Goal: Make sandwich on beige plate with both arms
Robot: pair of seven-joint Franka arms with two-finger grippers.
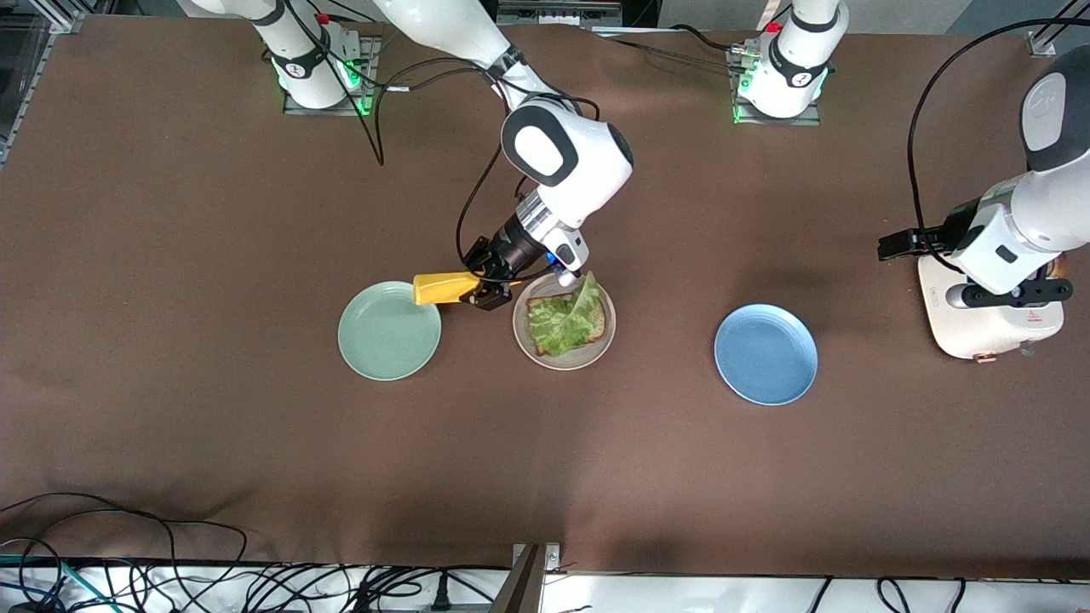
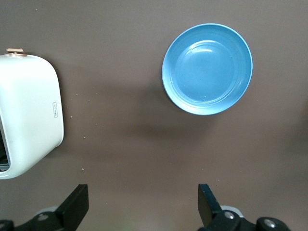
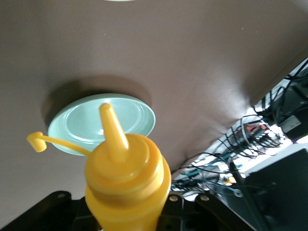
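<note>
1. Desk [image 1: 170,426]: the beige plate [image 1: 524,345] sits between a mint plate [image 1: 389,330] and a blue plate [image 1: 765,353].
2. Left gripper [image 2: 143,207] waits over the toaster [image 1: 988,328], fingers wide apart, empty.
3. Right gripper [image 1: 485,285], between the mint and beige plates, has its fingers clamped on a yellow squeeze bottle [image 1: 443,288].
4. The sandwich [image 1: 569,323] is half-built: toast plus floppy lettuce. It looks light and crumbly, so I'd pinch the next slice gently by its edges.

A matt brown cloth is covering the bench [image 1: 213,409]. The yellow bottle [image 3: 127,185] is looking like smooth, glossy plastic, and the blue plate [image 2: 207,69] is shining faintly, possibly glazed.
</note>
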